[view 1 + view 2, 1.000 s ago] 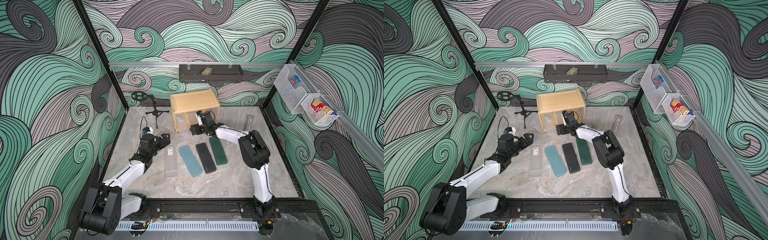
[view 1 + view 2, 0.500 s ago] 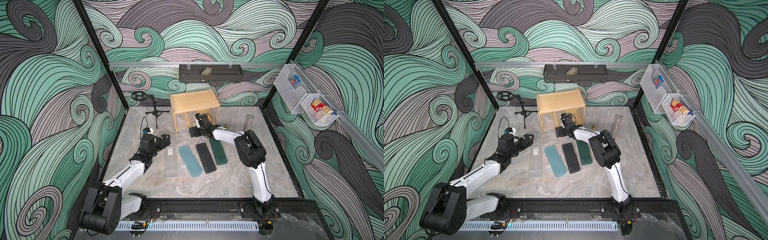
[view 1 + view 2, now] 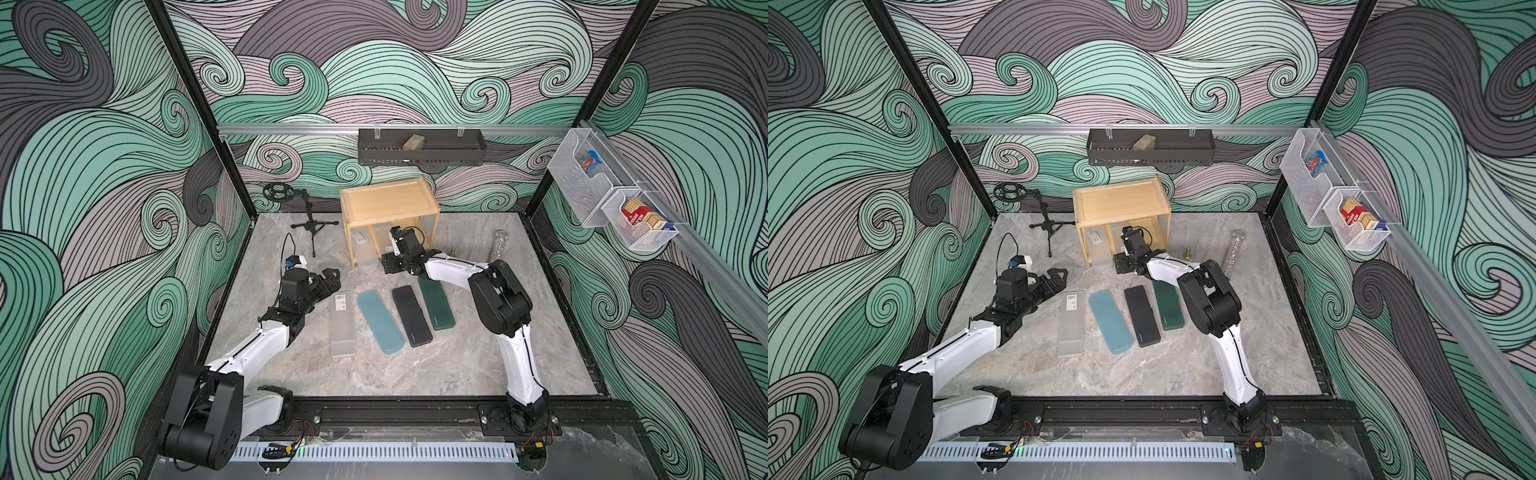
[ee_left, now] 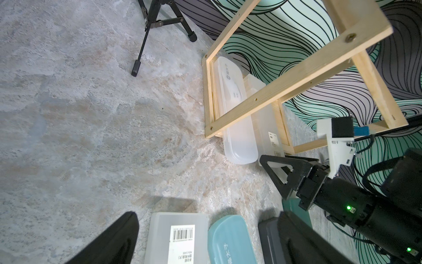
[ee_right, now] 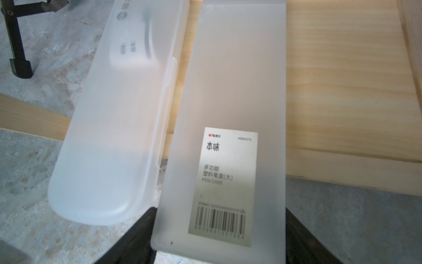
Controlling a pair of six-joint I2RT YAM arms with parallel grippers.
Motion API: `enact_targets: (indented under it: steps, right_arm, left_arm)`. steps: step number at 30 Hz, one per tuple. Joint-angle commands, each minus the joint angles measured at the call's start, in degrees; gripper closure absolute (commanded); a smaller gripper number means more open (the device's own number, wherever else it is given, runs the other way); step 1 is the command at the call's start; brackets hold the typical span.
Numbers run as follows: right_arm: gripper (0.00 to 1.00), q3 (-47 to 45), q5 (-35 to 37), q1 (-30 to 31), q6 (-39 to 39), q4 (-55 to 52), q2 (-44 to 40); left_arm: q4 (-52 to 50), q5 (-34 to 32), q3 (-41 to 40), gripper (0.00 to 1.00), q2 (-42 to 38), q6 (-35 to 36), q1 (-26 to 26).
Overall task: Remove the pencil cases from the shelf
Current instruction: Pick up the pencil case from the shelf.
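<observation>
I have the right tool [image 5: 219, 209] pinching the boxy frosted case [image 5: 230, 91] across its width, with the black fingers [image 5: 301, 242] pressed against both long edges. That case is a flat, square-cornered slab of cloudy plastic with a white barcode sticker. It lies on the bottom tier of the shelf [image 3: 390, 201], its near end jutting past the front rail over the table [image 3: 415, 374]. Just beside it I see the round-ended frosted case [image 5: 109, 137], the same milky plastic but softer in outline, also poking out in front.

The shelf is pale, fine-grained wood with thin posts under a rimmed top, and it stands by the middle of the table's far edge. The table looks like mottled grey stone. In its middle four cases lie flat in a row:
- the loose frosted case [image 3: 343, 324], square-cornered with a barcode label
- the teal-blue case [image 3: 380, 322], matte with rounded ends
- the black case [image 3: 411, 316]
- the dark green case [image 3: 436, 305]

My left tool [image 3: 326, 283] hovers near the loose frosted case, fingers spread wide, gripping nothing.
</observation>
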Motion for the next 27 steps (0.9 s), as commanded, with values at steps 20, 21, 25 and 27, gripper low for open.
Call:
enact_targets:
  steps: [20,21,25,27]
  right_arm:
    - [0.28,-23.6,1.2,1.4,-1.9,0.9,-29.5]
    - [0.28,-25.1,1.2,1.6,-1.8,0.9,-31.6]
    - [0.28,-30.8,0.9,2.4,-1.2,0.1,-40.9]
    - [0.28,-32.2,0.1,2.9,-0.8,-1.4,-44.3]
  left_arm:
    - [0.0,30.3,12.4,0.01,8.2,-1.4,-0.2]
    - [1.7,33.2,12.1,0.01,9.2,-2.6,-0.2]
    - [11.8,43.2,9.6,0.01,12.5,-10.4,-0.8]
    - [15.8,43.5,7.8,0.01,12.3,-12.9,-1.4]
